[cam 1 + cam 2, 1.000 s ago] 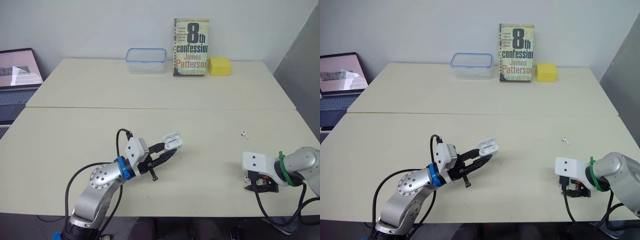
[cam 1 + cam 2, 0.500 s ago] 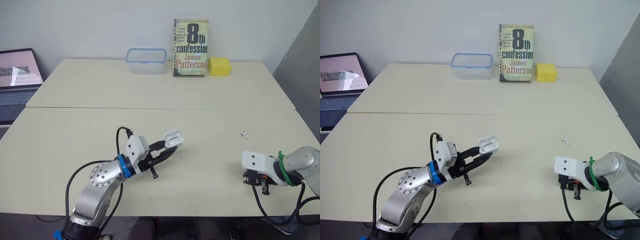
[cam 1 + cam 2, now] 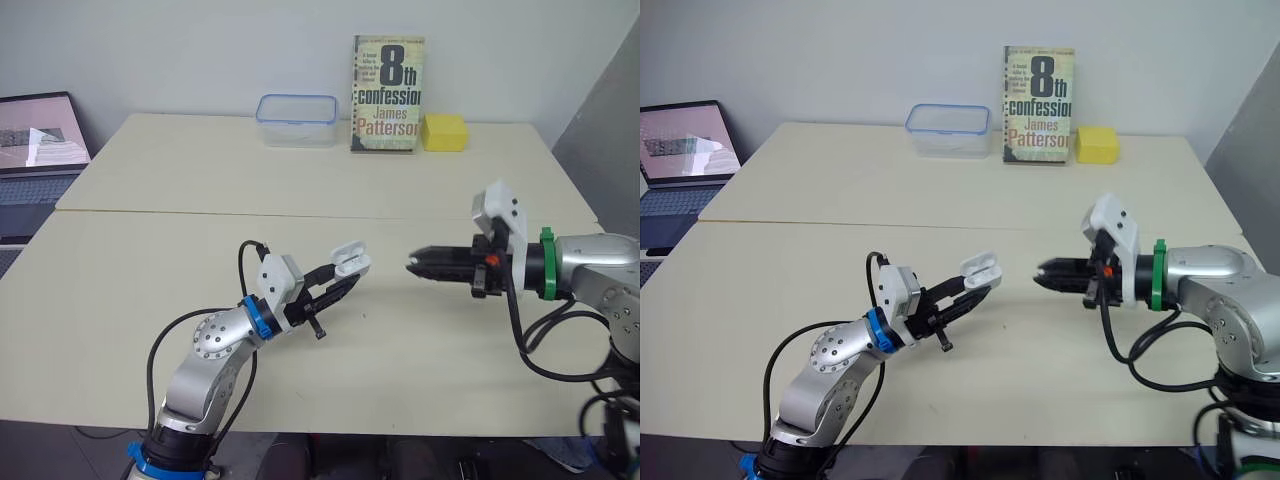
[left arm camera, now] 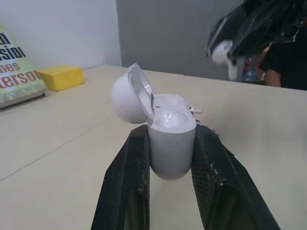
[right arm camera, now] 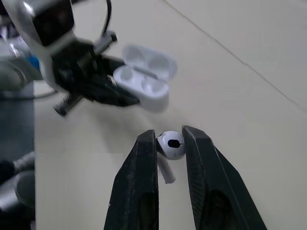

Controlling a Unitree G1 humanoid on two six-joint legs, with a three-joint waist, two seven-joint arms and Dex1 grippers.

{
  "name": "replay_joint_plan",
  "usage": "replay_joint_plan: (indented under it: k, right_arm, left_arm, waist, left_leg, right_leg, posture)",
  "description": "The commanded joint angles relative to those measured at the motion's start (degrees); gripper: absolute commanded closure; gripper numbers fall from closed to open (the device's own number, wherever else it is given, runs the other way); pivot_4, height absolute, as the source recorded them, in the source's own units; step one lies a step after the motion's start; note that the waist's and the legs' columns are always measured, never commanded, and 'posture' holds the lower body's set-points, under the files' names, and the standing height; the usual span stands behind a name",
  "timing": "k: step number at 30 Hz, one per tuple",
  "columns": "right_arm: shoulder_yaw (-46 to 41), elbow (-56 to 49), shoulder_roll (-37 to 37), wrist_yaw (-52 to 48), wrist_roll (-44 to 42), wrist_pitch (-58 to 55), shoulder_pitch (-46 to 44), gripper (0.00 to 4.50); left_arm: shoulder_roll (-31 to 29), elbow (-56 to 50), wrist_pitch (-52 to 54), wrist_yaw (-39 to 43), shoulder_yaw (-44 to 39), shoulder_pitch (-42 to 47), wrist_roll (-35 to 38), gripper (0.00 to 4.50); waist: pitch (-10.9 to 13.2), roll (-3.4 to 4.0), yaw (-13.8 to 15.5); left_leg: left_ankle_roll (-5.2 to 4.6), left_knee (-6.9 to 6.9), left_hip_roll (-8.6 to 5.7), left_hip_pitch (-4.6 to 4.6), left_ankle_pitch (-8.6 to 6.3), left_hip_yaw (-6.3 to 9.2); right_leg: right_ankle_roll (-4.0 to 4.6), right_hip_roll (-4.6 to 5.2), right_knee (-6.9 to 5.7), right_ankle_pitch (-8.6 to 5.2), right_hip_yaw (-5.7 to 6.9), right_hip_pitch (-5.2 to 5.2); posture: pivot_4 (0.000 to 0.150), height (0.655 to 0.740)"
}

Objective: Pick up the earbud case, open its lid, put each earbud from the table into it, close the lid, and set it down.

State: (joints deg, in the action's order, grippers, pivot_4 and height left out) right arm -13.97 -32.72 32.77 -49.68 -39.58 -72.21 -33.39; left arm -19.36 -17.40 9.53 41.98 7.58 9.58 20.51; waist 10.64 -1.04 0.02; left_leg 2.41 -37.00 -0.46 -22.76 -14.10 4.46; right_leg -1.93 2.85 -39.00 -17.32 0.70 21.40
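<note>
Your left gripper (image 3: 345, 275) is clamped on the earbud case (image 3: 349, 260), black fingers (image 4: 129, 182) pressing both sides of the lower shell. The case is held up off the table (image 3: 200, 200), over the front half and about midway across. Its lid is hinged open and tipped back. The right wrist view shows two hollows in the case top and two in the lid. They look empty.

Your right gripper (image 3: 412, 267) is pinching one white earbud (image 5: 171, 144) by its round head, with the stem hanging free beside the finger. It's in the air, pointing at the open case, near it but not touching.

A small white bit (image 4: 194, 110) lies on the table just past the case. It's too small to tell if it's the other earbud.

At the far edge sits a clear plastic box (image 3: 296, 119) with a blue rim. Beside it a book (image 3: 387, 92) stands upright against the wall, and a yellow block (image 3: 444, 131) is just right of that. An open laptop (image 3: 35, 140) is off the table's left end.
</note>
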Motion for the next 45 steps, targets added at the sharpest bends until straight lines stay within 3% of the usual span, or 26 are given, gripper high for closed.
replay_joint_plan:
  k: [1,6,11,22,45]
  right_arm:
    - [-5.2,-3.6,-6.0,8.1,-5.2,0.0,-0.8,4.1]
    - [-2.2,-8.2,-17.9,18.3,-9.8,3.1,1.2,4.1]
    - [6.3,-8.4,-21.9,22.6,-5.8,10.7,5.4,4.1]
    - [16.4,-3.2,-22.3,23.0,3.4,27.6,11.3,4.1]
    - [18.5,-0.6,-20.2,24.5,5.4,32.6,13.2,4.1]
  left_arm:
    - [0.9,-0.6,-1.3,-0.3,0.3,1.4,-0.2,3.7]
    - [1.4,0.5,-1.2,-0.1,0.3,3.1,-0.3,3.7]
    - [1.8,1.7,-1.0,0.3,0.2,5.3,-0.1,3.7]
    - [1.6,2.6,-0.6,1.2,-0.3,6.8,0.6,3.7]
    - [1.8,1.5,1.0,0.7,-1.2,6.5,1.0,3.7]
  waist:
    - [0.0,0.0,0.0]
    - [0.0,0.04,-0.2]
    - [0.0,0.06,-0.5]
    - [0.0,0.06,-0.8]
    - [0.0,0.06,-1.0]
  left_leg:
    - [0.0,0.0,0.0,-0.01,0.0,0.02]
    - [0.0,0.02,0.02,0.04,0.0,0.0]
    - [0.0,0.02,0.02,0.04,0.0,-0.02]
    - [0.0,0.03,0.02,0.07,0.0,-0.02]
    - [0.0,0.04,0.03,0.07,0.0,-0.02]
  right_leg:
    - [0.0,0.01,0.0,0.0,0.02,0.0]
    - [0.0,-0.02,-0.08,0.0,-0.01,0.03]
    - [0.0,-0.04,-0.08,0.0,0.0,0.05]
    - [0.0,-0.05,-0.08,0.0,0.0,0.04]
    - [0.0,-0.05,-0.06,0.0,-0.02,0.04]
  posture:
    - [0.15,0.74]
    - [0.15,0.74]
    - [0.15,0.74]
    - [0.15,0.74]
    - [0.15,0.74]
